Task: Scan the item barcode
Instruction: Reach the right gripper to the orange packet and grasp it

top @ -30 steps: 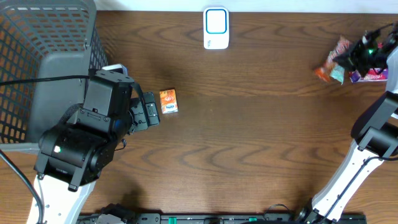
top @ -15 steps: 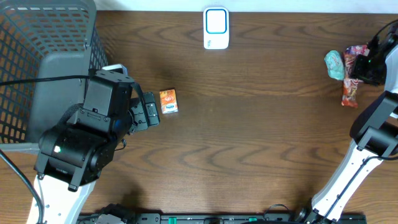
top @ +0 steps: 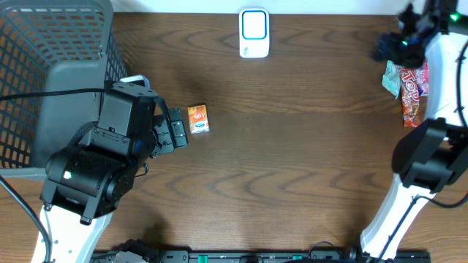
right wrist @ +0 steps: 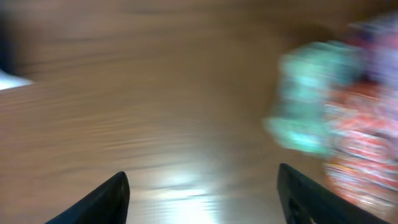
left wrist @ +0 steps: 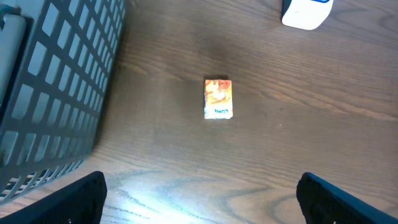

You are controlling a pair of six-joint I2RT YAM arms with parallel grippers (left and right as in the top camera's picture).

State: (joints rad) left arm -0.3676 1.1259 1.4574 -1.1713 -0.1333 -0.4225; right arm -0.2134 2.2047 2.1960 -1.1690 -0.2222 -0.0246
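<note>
A small orange box lies flat, seemingly face-up, well apart from the white scanner.

A dark brown wooden bench is filling nearly the whole overhead view, its grain running from 9 o'clock to 3 o'clock. A grey plastic basket is standing on its 10 o'clock corner, reaching past the frame's edge, and its plain grey floor is showing inside it. From the left wrist view the basket's mesh wall is rising at 9 o'clock, and a patch of glare is shining on the wood at 6 o'clock. A black rail is running along the bench's 6 o'clock edge. A pale strip is showing beyond the 12 o'clock edge.
</note>
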